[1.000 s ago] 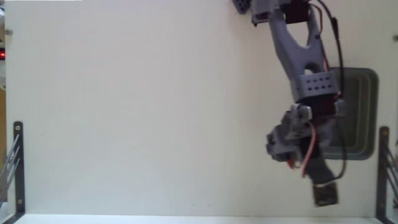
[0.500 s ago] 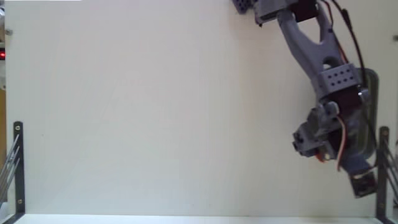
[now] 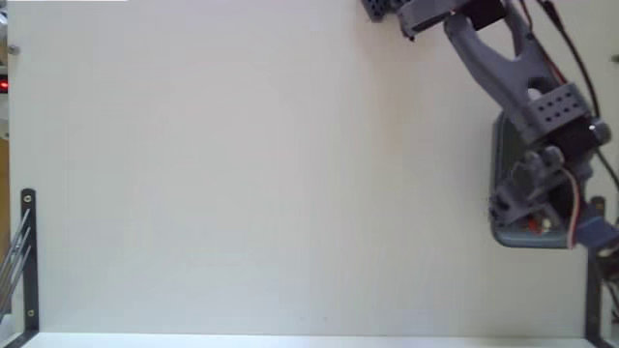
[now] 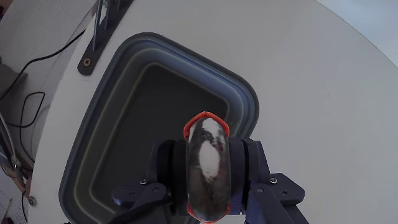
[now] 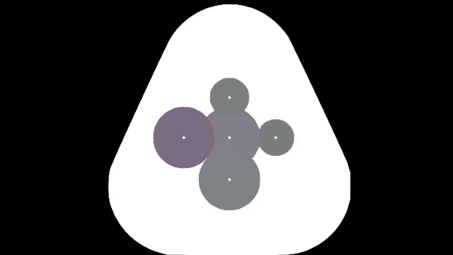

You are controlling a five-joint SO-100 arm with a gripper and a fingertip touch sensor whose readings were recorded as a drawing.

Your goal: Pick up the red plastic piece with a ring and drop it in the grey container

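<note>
oblong red piece [image 4: 208, 167], dark glossy ring opening

Hobby robotics bench: bare white table [image 3: 242, 174], black corner brackets [image 3: 28, 261], loose cables [image 4: 25, 106] beside it

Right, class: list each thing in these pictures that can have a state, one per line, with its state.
red plastic piece with a ring: clamped in the gripper, held over the tray, not released.
gripper: shut on the piece, above the tray.
grey container: upright on the table, open-topped; the visible floor is empty.
table: bare where it shows.
</note>
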